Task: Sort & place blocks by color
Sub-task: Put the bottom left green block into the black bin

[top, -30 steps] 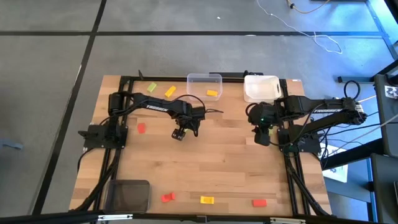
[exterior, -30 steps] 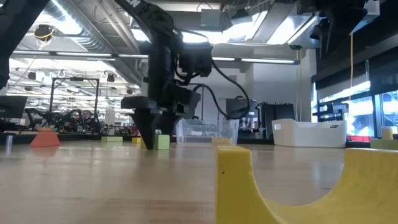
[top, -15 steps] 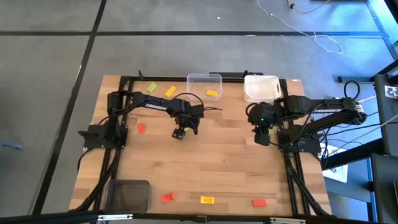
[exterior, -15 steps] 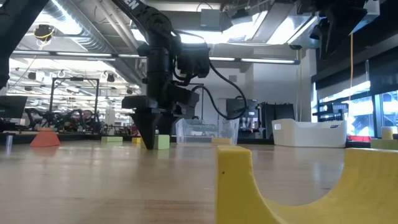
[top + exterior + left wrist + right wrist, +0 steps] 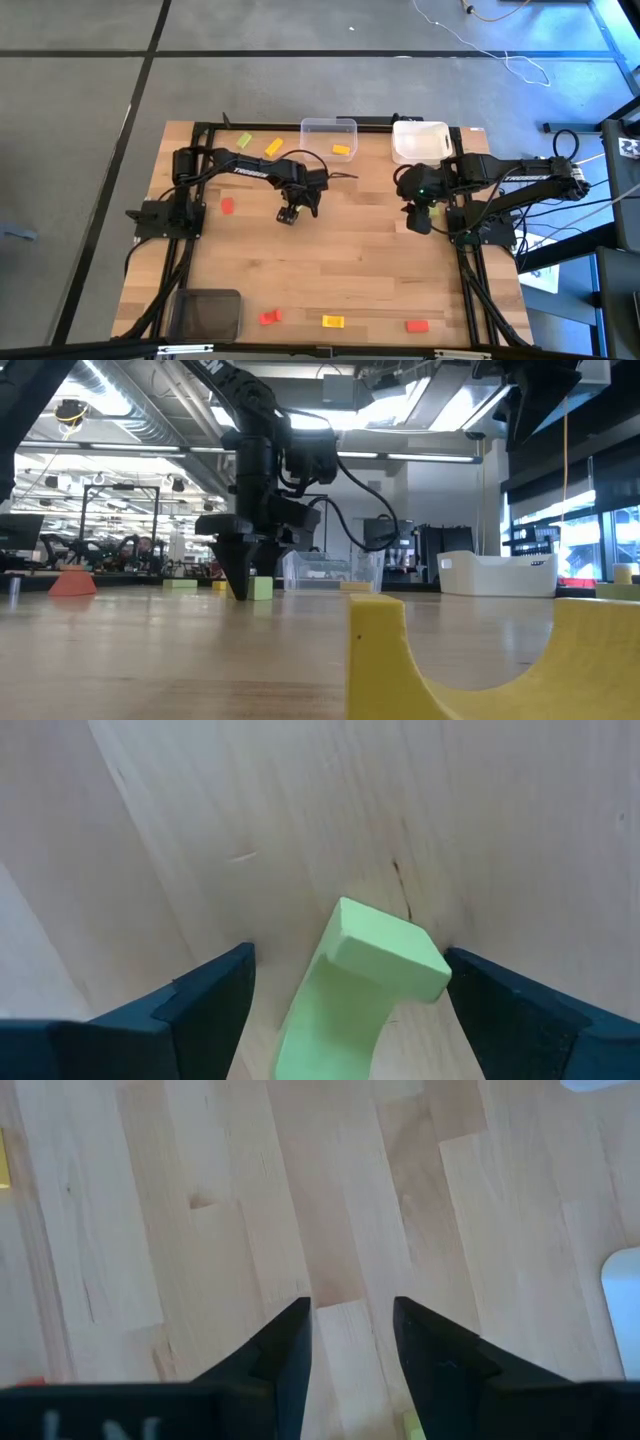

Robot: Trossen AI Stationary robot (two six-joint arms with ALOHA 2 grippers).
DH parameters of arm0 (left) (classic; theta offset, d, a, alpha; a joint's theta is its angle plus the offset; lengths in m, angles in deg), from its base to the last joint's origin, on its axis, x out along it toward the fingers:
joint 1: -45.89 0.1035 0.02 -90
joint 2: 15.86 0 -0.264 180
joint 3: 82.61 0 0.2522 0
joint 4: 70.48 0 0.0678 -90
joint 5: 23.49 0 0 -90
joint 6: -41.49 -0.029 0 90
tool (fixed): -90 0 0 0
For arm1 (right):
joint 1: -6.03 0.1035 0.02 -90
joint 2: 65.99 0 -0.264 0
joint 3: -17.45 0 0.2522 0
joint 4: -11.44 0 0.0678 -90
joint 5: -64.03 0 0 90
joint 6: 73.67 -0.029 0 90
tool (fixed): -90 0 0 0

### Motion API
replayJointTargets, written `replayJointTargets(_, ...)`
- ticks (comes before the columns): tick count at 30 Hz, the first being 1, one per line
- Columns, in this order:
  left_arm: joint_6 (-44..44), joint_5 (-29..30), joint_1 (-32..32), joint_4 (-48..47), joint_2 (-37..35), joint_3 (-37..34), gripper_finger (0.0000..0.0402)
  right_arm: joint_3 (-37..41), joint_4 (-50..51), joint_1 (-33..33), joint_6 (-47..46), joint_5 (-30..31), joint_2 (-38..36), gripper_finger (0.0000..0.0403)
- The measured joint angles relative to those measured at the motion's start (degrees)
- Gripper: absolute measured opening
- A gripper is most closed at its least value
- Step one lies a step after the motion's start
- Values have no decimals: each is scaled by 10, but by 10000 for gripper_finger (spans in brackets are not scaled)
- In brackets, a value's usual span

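From above, the wooden counter [image 5: 330, 270] carries scattered blocks: a light green block [image 5: 245, 141] and a yellow-orange block [image 5: 273, 147] near the far edge, a red block [image 5: 227, 205] on the left, and three more along the near edge. The left claw [image 5: 287, 214] sits low over the middle. The right claw [image 5: 419, 221] hangs near the white bin [image 5: 420, 141].

At counter height, the left claw [image 5: 240, 582] points straight down, its tips at the surface beside a green block [image 5: 262, 587].

The left wrist view shows the fingers [image 5: 205, 995] spread wide — the green block [image 5: 365, 985] lies between them, untouched.

The right wrist view shows that claw's fingers [image 5: 285, 1345] parted over bare wood — holding nothing.
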Motion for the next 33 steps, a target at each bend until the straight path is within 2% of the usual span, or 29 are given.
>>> replayJointTargets(6, -26, 16, -2, 0, 0, 0, 272, 0, 0, 0, 0, 0, 0, 143)
replayJointTargets(16, -35, 26, -22, -9, 0, 0, 125, 0, 0, 0, 0, 0, 0, 143)
replayJointTargets(25, -2, 34, -36, -49, 3, 15, 120, 0, 0, 0, 0, 0, 0, 143)
replayJointTargets(33, 41, 2, -39, -131, -24, 47, 120, 0, 2, 0, 14, 0, 0, 143)
